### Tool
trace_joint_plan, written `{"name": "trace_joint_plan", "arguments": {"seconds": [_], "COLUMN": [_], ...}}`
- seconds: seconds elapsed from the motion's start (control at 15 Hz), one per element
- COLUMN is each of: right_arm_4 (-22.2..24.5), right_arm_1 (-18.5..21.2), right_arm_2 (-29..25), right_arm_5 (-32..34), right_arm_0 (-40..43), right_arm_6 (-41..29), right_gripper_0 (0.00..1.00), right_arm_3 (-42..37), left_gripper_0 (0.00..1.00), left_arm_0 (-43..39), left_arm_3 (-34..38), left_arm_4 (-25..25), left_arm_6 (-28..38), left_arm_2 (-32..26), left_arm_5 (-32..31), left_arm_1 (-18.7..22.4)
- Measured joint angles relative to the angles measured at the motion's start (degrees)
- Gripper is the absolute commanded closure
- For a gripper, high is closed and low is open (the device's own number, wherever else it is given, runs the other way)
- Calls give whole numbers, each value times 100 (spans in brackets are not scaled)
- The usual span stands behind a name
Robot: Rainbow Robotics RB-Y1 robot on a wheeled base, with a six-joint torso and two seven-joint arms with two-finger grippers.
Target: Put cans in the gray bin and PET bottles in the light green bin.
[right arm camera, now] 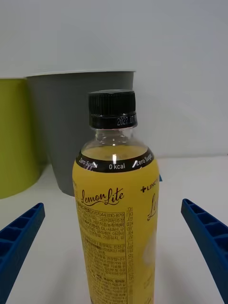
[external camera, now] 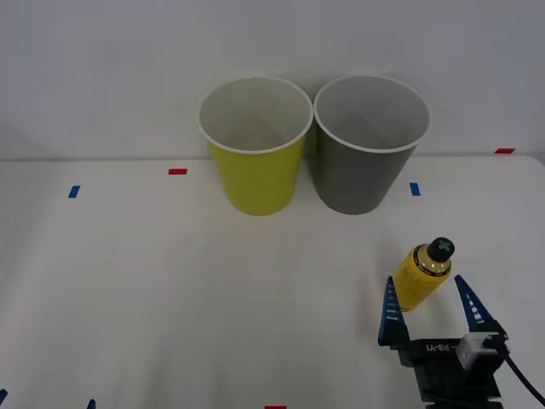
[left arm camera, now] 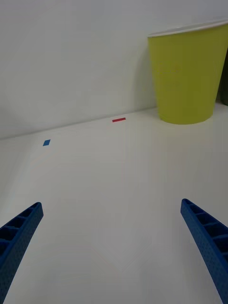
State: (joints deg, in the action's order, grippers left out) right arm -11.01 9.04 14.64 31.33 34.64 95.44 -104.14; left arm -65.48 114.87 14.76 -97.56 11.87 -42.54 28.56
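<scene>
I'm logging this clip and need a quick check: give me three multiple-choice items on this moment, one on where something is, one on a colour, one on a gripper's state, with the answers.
1. Where does the PET bottle stand?
A. Inside the gray bin
B. On the table between the right gripper's fingers
C. Beside the left gripper

2. What colour is the bottle's cap?
A. Black
B. White
C. Red

3. How is the right gripper set?
A. Shut on the bottle
B. Shut on nothing
C. Open, fingers apart from the bottle

Answers: 1 B, the front view shows it upright between the blue fingers, nearer than the gray bin. 2 A, the right wrist view shows a black screw cap. 3 C, table shows between each finger and the bottle.
</scene>
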Motion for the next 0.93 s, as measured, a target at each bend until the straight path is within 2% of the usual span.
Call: {"name": "trace_joint_plan", "arguments": {"seconds": [0.4,0.93], "right_arm_4": [-9,-34], "right_arm_1": [-330,-402], "right_arm_2": [-288,-528], "right_arm_5": [-84,-289], "right_arm_0": [-668,-938], "right_arm_6": [74,84], "right_gripper_0": [0,0], "right_arm_3": [512,544], "left_gripper_0": [0,0], "left_arm_0": [0,0], "left_arm_3": [0,0], "left_arm_4": [0,0], "left_arm_6": [0,0], "left_arm_2": [0,0], "left_arm_5": [0,0], "left_arm_1": [0,0]}}
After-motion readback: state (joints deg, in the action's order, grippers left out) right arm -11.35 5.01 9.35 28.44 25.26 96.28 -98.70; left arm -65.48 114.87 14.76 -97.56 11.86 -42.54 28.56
